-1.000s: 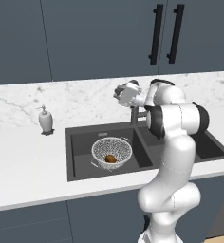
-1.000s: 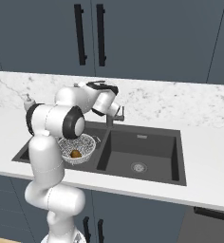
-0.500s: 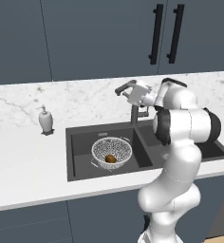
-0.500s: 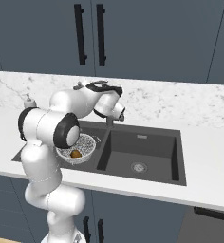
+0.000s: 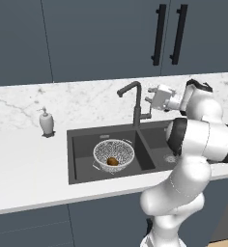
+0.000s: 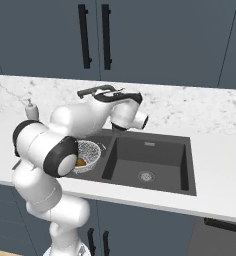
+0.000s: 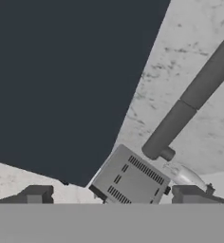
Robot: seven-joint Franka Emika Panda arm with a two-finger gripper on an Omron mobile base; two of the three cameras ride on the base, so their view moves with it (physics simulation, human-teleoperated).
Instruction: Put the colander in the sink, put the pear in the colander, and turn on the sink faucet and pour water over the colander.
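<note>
The silvery mesh colander (image 5: 113,154) sits in the left basin of the dark sink (image 5: 82,144), with the brown pear (image 5: 113,162) inside it. From the right base view the colander (image 6: 89,151) and pear (image 6: 80,162) peek out behind my arm, beside the sink's right basin (image 6: 165,150). The dark sink faucet (image 5: 135,103) stands behind the divider, its spout hooked left. My gripper (image 5: 150,100) hovers just right of the faucet's upper stem, open and holding nothing. In the hand view the fingertips (image 7: 35,194) stand wide apart, and the faucet (image 7: 180,118) crosses diagonally at the right.
A white soap dispenser (image 5: 47,123) stands on the marble counter left of the sink. A grey vented box (image 7: 130,180) lies on the counter between my fingertips in the hand view. Dark cabinets (image 5: 111,38) hang above the backsplash.
My hand has swung to the right, from the left of the faucet's top past it to its right side, and the elbow followed. The jaws stayed open. Colander and pear have not moved.
</note>
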